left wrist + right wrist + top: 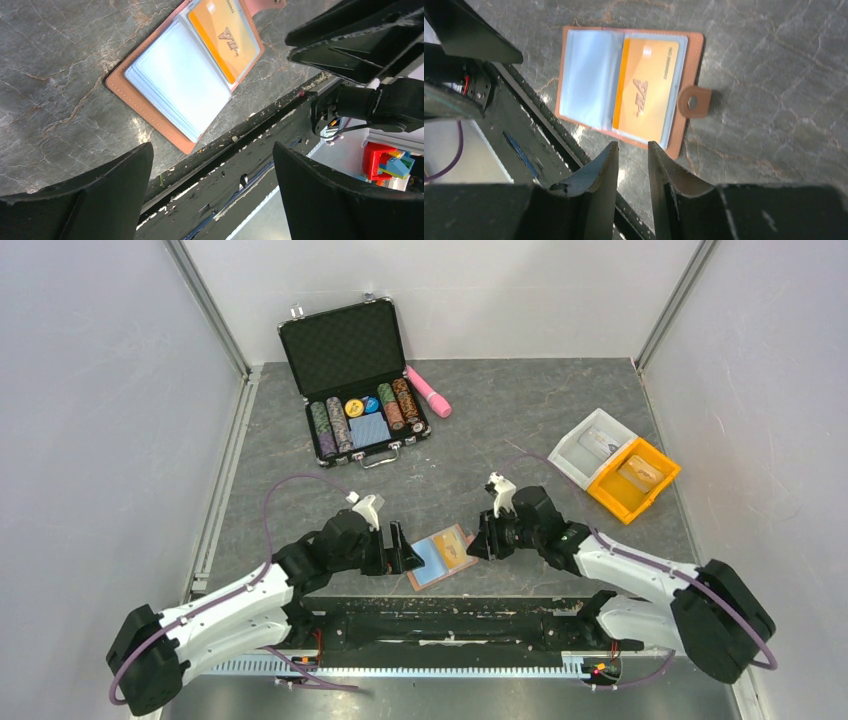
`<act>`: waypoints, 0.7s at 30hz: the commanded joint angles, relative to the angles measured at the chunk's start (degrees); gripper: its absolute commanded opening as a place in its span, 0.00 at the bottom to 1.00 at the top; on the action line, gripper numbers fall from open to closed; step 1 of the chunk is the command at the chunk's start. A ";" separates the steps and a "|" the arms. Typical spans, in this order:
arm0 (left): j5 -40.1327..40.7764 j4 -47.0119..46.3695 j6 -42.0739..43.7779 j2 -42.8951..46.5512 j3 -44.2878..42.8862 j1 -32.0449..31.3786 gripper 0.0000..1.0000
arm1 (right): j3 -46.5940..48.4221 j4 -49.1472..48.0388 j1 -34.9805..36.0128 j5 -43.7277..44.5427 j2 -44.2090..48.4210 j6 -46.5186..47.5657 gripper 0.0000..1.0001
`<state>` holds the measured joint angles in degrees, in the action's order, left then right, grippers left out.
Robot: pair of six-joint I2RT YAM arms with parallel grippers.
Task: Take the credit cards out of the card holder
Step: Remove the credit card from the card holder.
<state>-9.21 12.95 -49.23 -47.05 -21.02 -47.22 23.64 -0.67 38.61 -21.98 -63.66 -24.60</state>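
Observation:
The brown card holder point(430, 560) lies open and flat on the table near the front edge, between my two grippers. Its light blue pockets point(175, 80) face up. An orange-yellow credit card point(646, 95) sits in the pocket on the side with the closing tab point(694, 101). No other credit cards show. My left gripper point(405, 550) hovers just left of the holder, its jaws wide apart and empty point(212, 147). My right gripper point(483, 540) hovers just right of it. Its fingers stand a narrow gap apart with nothing between them point(632, 143), a little short of the holder's near edge.
A black rail point(440, 615) runs along the table's near edge just below the holder. An open poker chip case point(355, 375) and a pink cylinder point(428, 391) stand at the back. A white tray point(590, 445) and a yellow bin point(632, 478) sit at the right.

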 commanded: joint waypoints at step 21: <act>-7.10 -5.76 2.14 -2.29 -0.74 -0.06 0.90 | 9.10 -2.24 8.69 15.50 -18.28 1.00 0.33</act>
<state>-13.80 11.77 -49.01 -48.01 -21.02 -47.22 32.51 -3.31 45.17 -10.55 -81.38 -23.94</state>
